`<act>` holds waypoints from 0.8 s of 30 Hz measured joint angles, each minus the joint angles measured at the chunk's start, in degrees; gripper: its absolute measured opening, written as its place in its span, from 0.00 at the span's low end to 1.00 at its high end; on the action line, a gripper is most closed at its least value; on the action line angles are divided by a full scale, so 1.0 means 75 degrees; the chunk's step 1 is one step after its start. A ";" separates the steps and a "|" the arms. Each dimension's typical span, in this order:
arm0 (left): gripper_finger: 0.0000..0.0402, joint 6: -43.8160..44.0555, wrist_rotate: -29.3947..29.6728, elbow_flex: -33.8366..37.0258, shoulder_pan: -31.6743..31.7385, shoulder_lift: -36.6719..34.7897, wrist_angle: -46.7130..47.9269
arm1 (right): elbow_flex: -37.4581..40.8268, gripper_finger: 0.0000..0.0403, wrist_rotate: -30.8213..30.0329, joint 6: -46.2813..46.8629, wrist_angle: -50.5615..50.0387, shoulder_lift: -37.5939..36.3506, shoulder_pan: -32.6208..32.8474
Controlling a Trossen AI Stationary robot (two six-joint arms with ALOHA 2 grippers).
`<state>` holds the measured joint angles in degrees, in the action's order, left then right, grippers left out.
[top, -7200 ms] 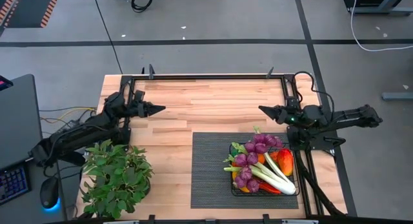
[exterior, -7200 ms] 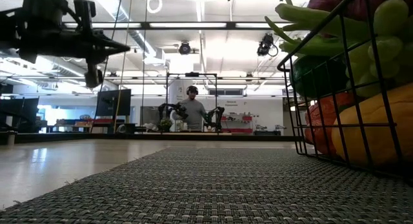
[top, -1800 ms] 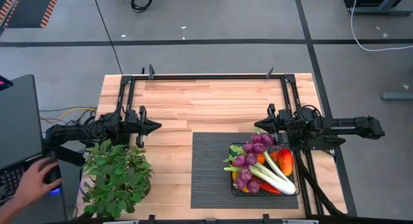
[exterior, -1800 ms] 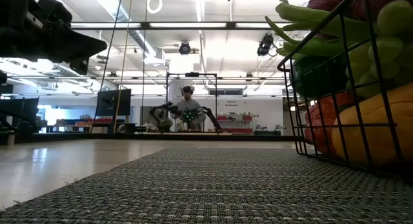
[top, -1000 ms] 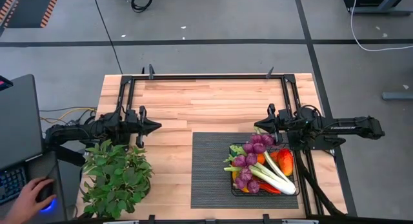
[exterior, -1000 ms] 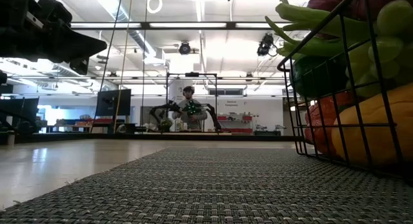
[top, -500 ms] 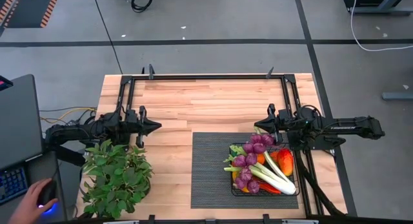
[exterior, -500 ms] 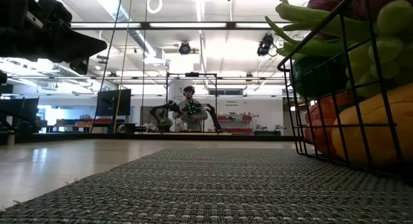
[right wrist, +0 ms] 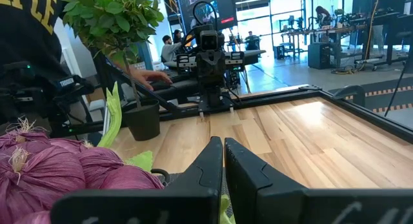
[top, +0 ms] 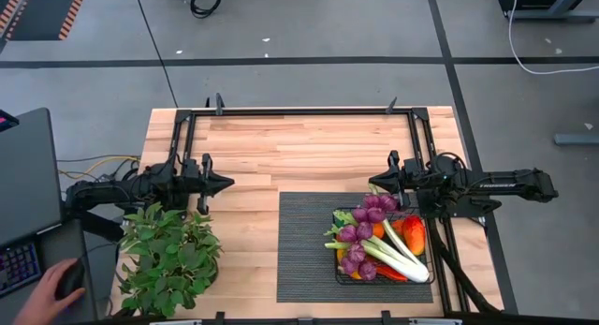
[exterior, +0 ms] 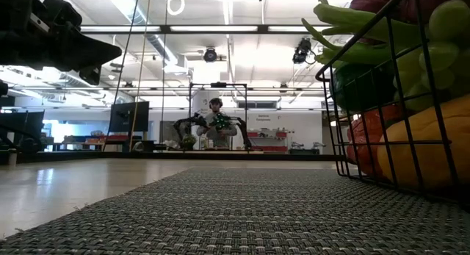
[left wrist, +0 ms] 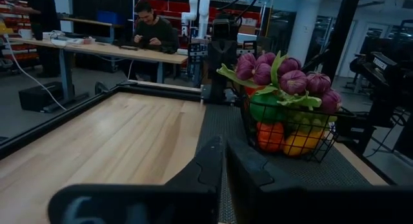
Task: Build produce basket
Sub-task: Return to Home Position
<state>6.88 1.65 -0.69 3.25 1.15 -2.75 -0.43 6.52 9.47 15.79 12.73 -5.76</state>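
Basket point(left wrist: 293, 137) brims with produce point(top: 365, 233), perhaps leek atop; left claw point(top: 226, 184) and right claw point(top: 379, 184) pressed together.

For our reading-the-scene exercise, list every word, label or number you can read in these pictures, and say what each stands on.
"LE": yellow block letters, cut off at the picture's edge, on a person's dark garment.
Pale mark, perhaps "6", on the left tool's housing: too blurred to be sure.
Background screens: too small to read.
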 joint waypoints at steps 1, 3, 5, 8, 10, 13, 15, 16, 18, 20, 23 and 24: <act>0.07 -0.0001 0.0000 0.0000 0.0000 0.0000 0.0001 | 0.0000 0.06 0.0000 -0.0003 0.0000 0.0000 0.0002; 0.07 -0.0001 0.0000 0.0000 0.0000 0.0000 0.0001 | 0.0000 0.06 0.0000 0.0000 0.0000 0.0000 0.0000; 0.07 0.0001 0.0000 0.0000 0.0000 0.0000 0.0001 | 0.0000 0.06 0.0000 0.0000 0.0000 0.0000 0.0001; 0.06 -0.0001 0.0000 0.0000 0.0000 0.0000 0.0001 | 0.0000 0.06 0.0000 0.0000 0.0000 0.0000 0.0000; 0.05 0.0001 0.0000 0.0000 0.0000 0.0000 -0.0002 | 0.0000 0.06 0.0000 -0.0001 0.0000 0.0000 0.0001; 0.04 0.0002 0.0000 0.0000 0.0000 0.0000 0.0001 | 0.0000 0.06 0.0000 0.0000 0.0000 0.0000 0.0000; 0.05 -0.0001 0.0000 0.0000 0.0000 0.0000 0.0001 | 0.0000 0.06 0.0000 0.0000 -0.0002 0.0000 0.0000; 0.05 -0.0001 0.0000 0.0000 0.0000 0.0000 0.0001 | 0.0000 0.06 0.0000 -0.0002 0.0000 0.0000 0.0000; 0.06 -0.0001 0.0000 0.0000 0.0000 0.0000 0.0001 | 0.0000 0.06 0.0000 -0.0002 0.0000 0.0000 0.0000; 0.07 0.0001 0.0000 0.0000 0.0000 0.0000 0.0001 | 0.0000 0.06 0.0000 -0.0003 0.0000 0.0000 0.0001; 0.07 0.0000 0.0000 0.0000 0.0000 0.0000 0.0001 | 0.0000 0.06 0.0000 -0.0002 0.0000 0.0000 0.0000; 0.07 -0.0001 0.0000 0.0000 0.0000 0.0000 0.0001 | 0.0000 0.06 0.0002 0.0000 0.0000 0.0000 0.0000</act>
<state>6.87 1.65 -0.69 3.25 1.15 -2.74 -0.43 6.54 9.47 15.79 12.73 -5.76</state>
